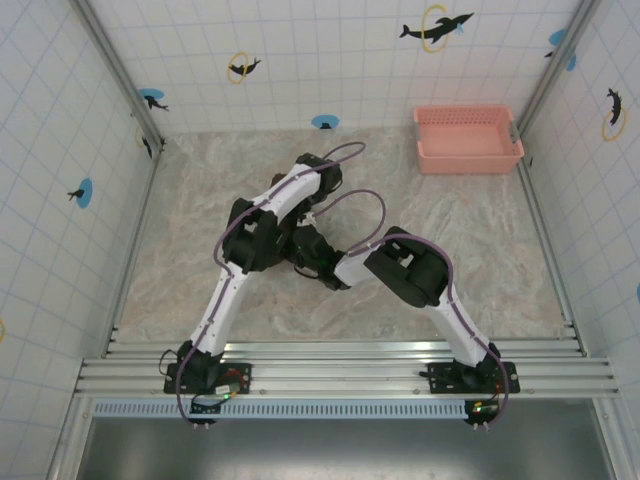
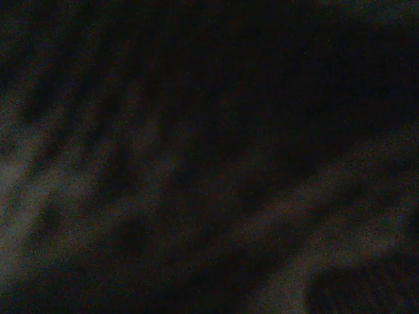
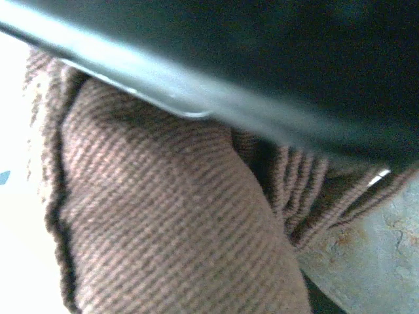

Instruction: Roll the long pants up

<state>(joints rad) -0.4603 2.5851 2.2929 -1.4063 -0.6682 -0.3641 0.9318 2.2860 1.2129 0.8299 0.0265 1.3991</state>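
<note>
— Brown ribbed cloth, the long pants, is bunched in a thick fold right under the right wrist camera, with a dark finger across the top of it. Where does that put them on the table?

— Around the middle, under both arms. From above, the left gripper and right gripper meet there, close together, and they cover nearly all the cloth. The pink basket sits well apart in the far right corner.

— Are the fingers clamped on the cloth?

— I cannot tell, for either one. On the right a finger lies over the fold, and whether it pinches or merely rests is open. The left wrist view is near black, with a blurred ribbing up close, probably cloth against the lens.

— What could go wrong from here?

— My guess is that the roll loosens. If one side has only the outer layer, the inner turns may slip out once it moves. With the two grippers so close, they could also knock each other. Or they could catch the same fold and pull it askew, leaving a lopsided roll.

— And what is beyond seeing?

— How much is rolled, where the legs and waistband lie, and whether any cloth trails loose. The arms hide that from above, and the wrist views are too close to say.
</note>
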